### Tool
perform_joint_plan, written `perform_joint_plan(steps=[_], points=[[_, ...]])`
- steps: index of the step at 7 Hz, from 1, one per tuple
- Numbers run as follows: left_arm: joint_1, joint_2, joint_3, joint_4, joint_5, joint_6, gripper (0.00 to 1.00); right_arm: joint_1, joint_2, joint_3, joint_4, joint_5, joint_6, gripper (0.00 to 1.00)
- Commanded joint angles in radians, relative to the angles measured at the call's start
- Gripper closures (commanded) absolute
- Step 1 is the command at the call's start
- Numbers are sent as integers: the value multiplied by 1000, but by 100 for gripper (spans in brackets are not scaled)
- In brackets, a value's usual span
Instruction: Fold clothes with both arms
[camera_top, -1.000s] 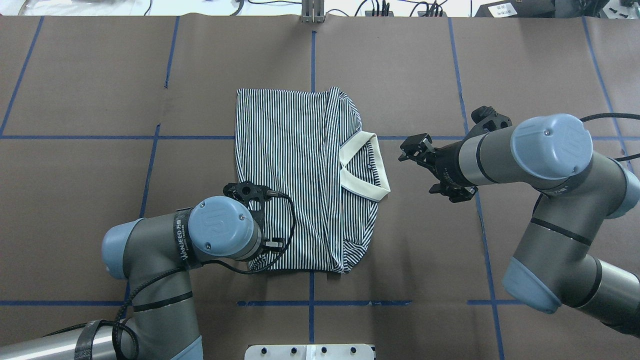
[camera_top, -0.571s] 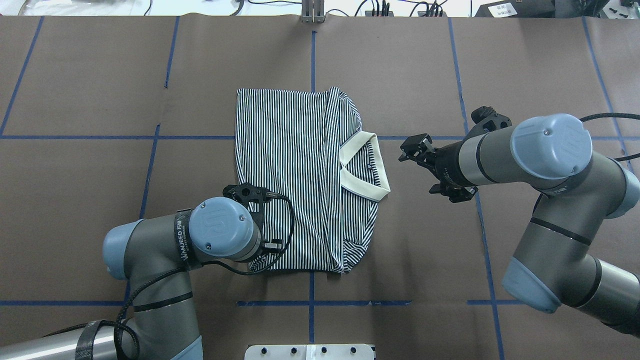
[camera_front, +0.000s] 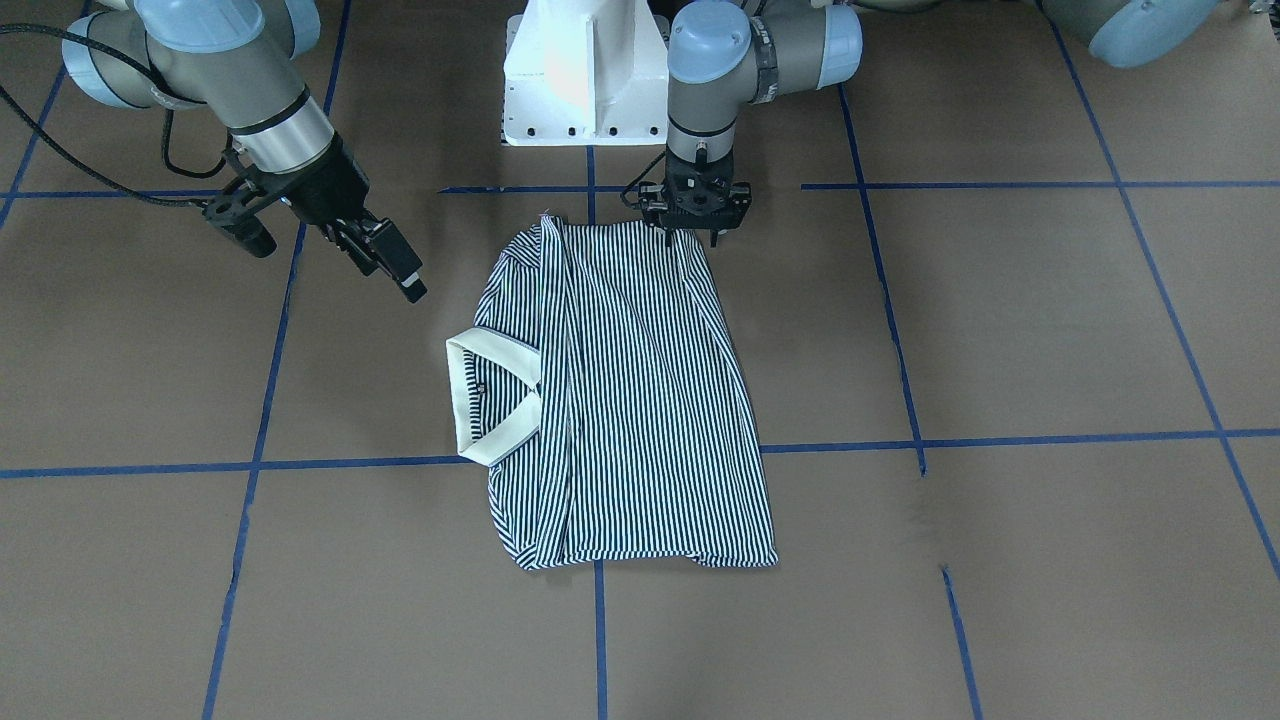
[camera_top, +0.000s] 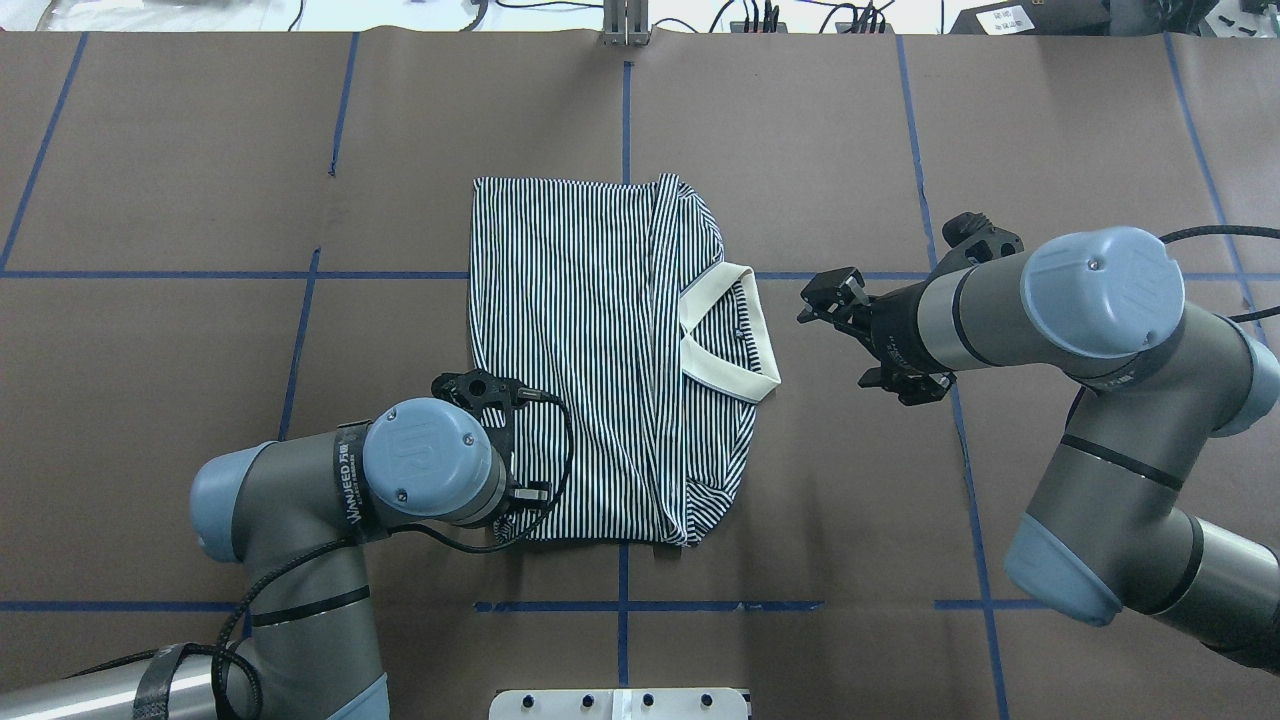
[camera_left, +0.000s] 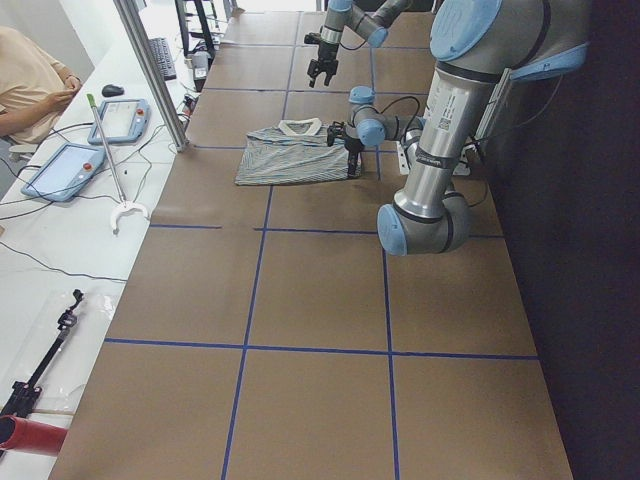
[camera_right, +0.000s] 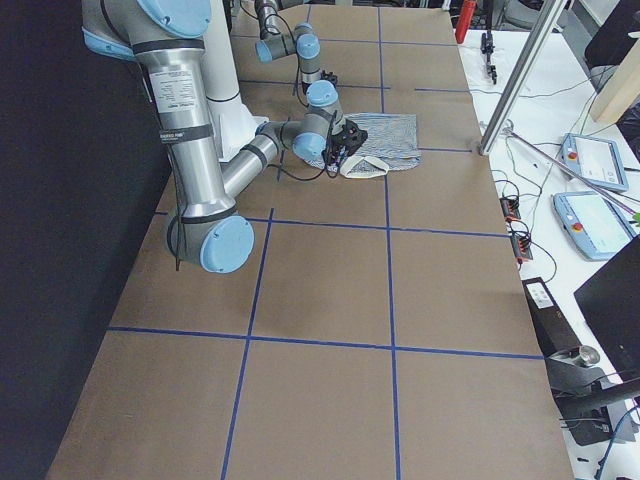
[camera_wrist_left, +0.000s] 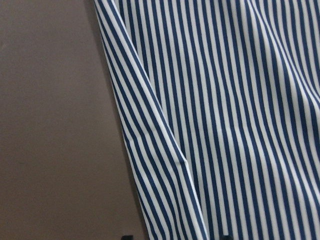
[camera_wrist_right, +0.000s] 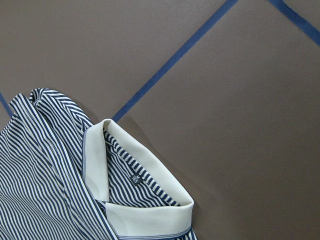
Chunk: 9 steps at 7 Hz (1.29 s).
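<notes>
Below me: navy-and-white striped polo shirt (camera_wrist_right: 40, 175), cream collar (camera_wrist_right: 145, 215) spread open, small dark label (camera_wrist_right: 135, 178) inside; blue tape line (camera_wrist_right: 170, 62) crossing brown table (camera_wrist_right: 240, 140).

Overhead and front cameras face each other over the shirt (camera_top: 580, 350); wrist cameras see it close.

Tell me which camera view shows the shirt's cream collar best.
Right wrist-mounted view: the plain cream collar is close and large, inner label visible. Overhead and front-facing show it whole but small; side views, a pale speck; left wrist, only stripes.
</notes>
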Motion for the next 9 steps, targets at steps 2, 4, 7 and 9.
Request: perform_joint_plan(steps=[2, 4, 7, 9], points=[[-20, 62, -46, 4, 3, 8, 35, 0, 2, 2, 0, 1, 1, 0], [-52, 96, -126, 25, 3, 14, 35, 2, 21, -8, -3, -1, 1, 0], [-152, 85, -206, 18, -9, 12, 37, -38, 252, -145, -204, -12, 4, 0], [-238, 84, -214, 3, -89, 34, 37, -113, 287, -164, -219, -27, -5, 0]])
